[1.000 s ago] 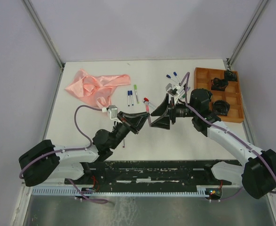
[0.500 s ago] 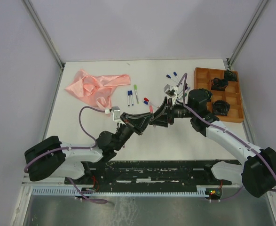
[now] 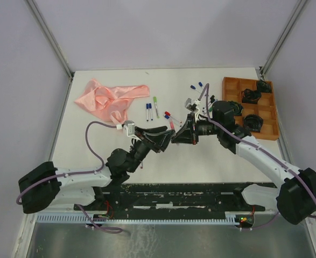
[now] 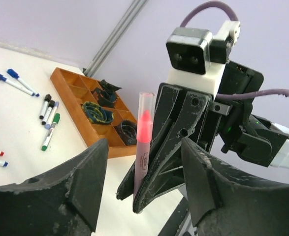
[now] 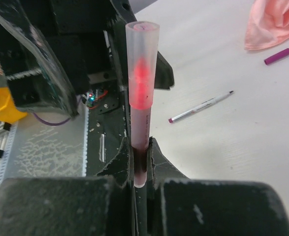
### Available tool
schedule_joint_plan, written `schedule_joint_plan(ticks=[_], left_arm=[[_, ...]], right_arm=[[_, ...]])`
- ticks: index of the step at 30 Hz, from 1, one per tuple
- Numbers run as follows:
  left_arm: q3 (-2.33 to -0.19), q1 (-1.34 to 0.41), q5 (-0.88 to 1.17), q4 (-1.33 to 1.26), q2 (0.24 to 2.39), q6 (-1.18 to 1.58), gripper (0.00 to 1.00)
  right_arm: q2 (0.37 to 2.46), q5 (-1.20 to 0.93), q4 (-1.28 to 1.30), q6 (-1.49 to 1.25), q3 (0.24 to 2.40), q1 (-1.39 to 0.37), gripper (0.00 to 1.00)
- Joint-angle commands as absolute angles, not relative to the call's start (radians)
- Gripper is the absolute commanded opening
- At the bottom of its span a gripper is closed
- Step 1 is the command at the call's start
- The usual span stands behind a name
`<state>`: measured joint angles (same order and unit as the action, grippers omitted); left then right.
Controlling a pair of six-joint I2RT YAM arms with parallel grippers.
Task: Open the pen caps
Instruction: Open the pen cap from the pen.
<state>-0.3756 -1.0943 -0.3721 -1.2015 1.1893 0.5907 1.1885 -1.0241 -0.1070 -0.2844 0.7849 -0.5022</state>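
A slim pen (image 5: 140,129) stands upright, a frosted pen cap (image 5: 142,64) over its red tip. My right gripper (image 5: 142,160) is shut on the pen's lower end. In the left wrist view the same pen (image 4: 143,147) sits between the right fingers (image 4: 166,147). My left gripper (image 4: 144,189) is open, one jaw on each side of the pen and not touching it. From above, the two grippers meet tip to tip, the left gripper (image 3: 167,135) against the right gripper (image 3: 175,138), mid-table.
Loose pens lie behind the grippers: two blue (image 3: 148,111), one green (image 3: 155,106), more at the back (image 3: 195,86). A pink cloth (image 3: 109,97) is at back left and an orange tray (image 3: 234,99) at right. A thin pen (image 5: 199,105) and a purple cap (image 5: 277,56) lie nearby.
My right gripper has shut on the pen, which the left gripper held a second ago. My left gripper has opened and let go.
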Motion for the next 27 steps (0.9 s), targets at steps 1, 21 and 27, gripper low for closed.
schedule_joint_plan(ticks=[1, 21, 27], left_arm=[[-0.451, -1.097, -0.490, -0.894, 1.046, 0.646, 0.70], [-0.853, -1.091, -0.554, -0.194, 1.142, 0.777, 0.58], [-0.878, -1.091, -0.571, -0.195, 1.181, 0.767, 0.46]], right_arm=[[1.181, -0.957, 0.091, -0.100, 0.890, -0.506, 0.00], [1.199, -0.900, 0.207, 0.014, 0.927, -0.506, 0.00], [1.206, -0.899, 0.208, 0.015, 0.927, -0.506, 0.00]])
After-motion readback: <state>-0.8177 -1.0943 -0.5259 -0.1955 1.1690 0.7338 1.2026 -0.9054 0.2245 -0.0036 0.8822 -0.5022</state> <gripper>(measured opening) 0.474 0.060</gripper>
